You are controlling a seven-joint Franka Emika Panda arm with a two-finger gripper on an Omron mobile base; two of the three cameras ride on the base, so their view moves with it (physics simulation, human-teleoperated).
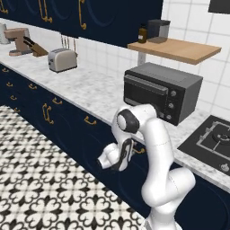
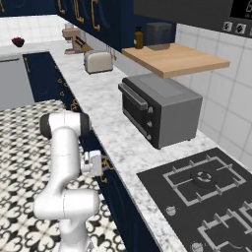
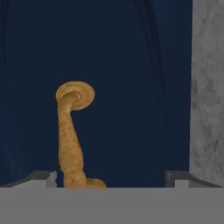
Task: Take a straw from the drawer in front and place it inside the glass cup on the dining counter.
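Observation:
The drawer (image 3: 131, 87) is a flat navy front, shut, under the marble worktop's edge (image 3: 208, 87). Its curved brass handle (image 3: 70, 135) rises close in front of the hand, near the left fingertip (image 3: 41, 177). My gripper (image 3: 109, 179) is open, its tips set wide apart, with the handle between them but nearer the left one and not clamped. From the base, the gripper (image 1: 134, 152) is near the handle (image 1: 140, 150) below the toaster oven, and the gripper (image 2: 102, 164) is still short of the cabinet front. The straw, the glass cup and the dining counter are out of view.
A dark toaster oven (image 1: 161, 90) stands on the marble worktop (image 1: 90, 90) right above the arm. A black hob (image 1: 211, 139) lies to the right, a toaster (image 1: 62, 59) far left, a wooden shelf (image 1: 175, 48) overhead. Patterned floor (image 1: 45, 179) spreads behind the arm.

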